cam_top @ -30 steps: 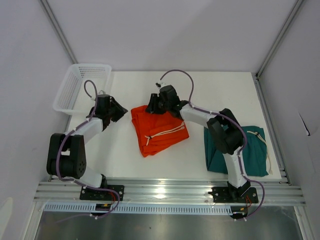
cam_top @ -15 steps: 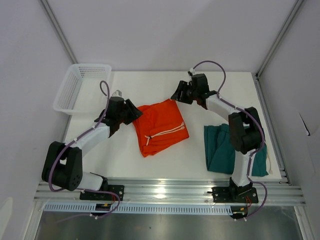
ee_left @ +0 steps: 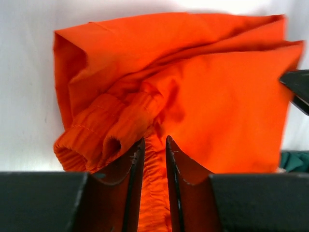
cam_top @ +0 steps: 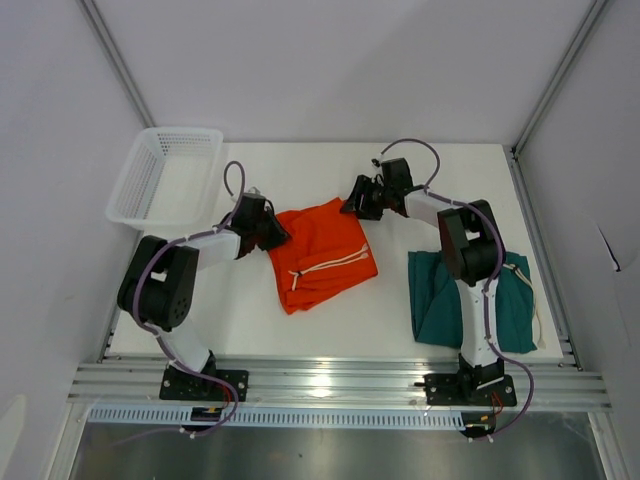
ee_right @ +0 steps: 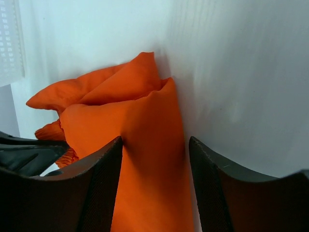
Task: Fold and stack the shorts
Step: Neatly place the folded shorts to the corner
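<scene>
Both arms have closed in on the orange shorts (cam_top: 320, 250) at centre: left claw (ee_left: 154, 145) now pinching its left edge, right claw (ee_right: 155, 142) gaping astride the far corner, ungripped, so probably fold setup, while the teal pair (cam_top: 515, 300) waits near right.

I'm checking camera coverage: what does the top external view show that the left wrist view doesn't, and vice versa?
Only top external: the white basket and the drawstring. Only left wrist: the left claw pinching bunched orange fabric. Both: the orange shorts on the white table, and some of the teal shorts.
</scene>
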Robot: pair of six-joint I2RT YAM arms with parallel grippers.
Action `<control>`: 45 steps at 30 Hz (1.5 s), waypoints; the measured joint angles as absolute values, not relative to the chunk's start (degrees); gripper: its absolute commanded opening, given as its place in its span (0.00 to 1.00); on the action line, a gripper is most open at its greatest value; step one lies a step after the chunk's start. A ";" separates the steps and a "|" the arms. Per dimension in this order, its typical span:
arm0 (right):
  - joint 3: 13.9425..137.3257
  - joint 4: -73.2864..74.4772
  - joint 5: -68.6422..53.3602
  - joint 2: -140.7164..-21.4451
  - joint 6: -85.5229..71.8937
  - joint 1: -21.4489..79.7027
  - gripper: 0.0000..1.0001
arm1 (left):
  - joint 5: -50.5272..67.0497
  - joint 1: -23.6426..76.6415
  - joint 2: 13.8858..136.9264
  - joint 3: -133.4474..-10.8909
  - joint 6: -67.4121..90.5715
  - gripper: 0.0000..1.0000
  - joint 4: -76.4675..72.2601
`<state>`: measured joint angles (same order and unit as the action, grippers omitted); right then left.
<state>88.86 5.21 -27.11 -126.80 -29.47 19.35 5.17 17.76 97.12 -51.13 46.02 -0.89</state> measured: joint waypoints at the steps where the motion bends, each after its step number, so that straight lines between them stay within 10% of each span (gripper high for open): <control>1: 88.90 4.93 -27.75 -127.44 -29.98 19.20 0.61 | 5.21 17.58 98.24 -51.13 46.04 0.27 -1.37; 11: 92.75 -0.80 -34.13 -132.49 -33.95 16.67 0.57 | 9.02 13.69 102.35 -50.17 46.02 0.22 -10.20; 21: 91.53 -7.77 -39.05 -134.76 -39.18 16.43 0.05 | 6.22 13.69 104.49 -56.36 40.88 0.23 -4.45; 31: 66.70 -10.68 -32.88 -117.97 -38.94 19.38 0.00 | 6.26 13.74 107.13 -61.43 35.79 0.23 -0.21; 36: 51.77 -9.23 -23.94 -102.91 -38.33 32.75 0.67 | 7.16 14.46 107.22 -61.39 32.42 0.25 -1.26; 41: 48.34 -4.38 -20.45 -97.84 -36.69 41.69 0.95 | 7.94 17.17 106.67 -61.41 28.99 0.43 -1.58; 45: 49.01 1.78 -17.06 -94.74 -33.67 39.11 0.97 | 9.23 19.33 103.59 -61.41 27.83 0.62 -0.27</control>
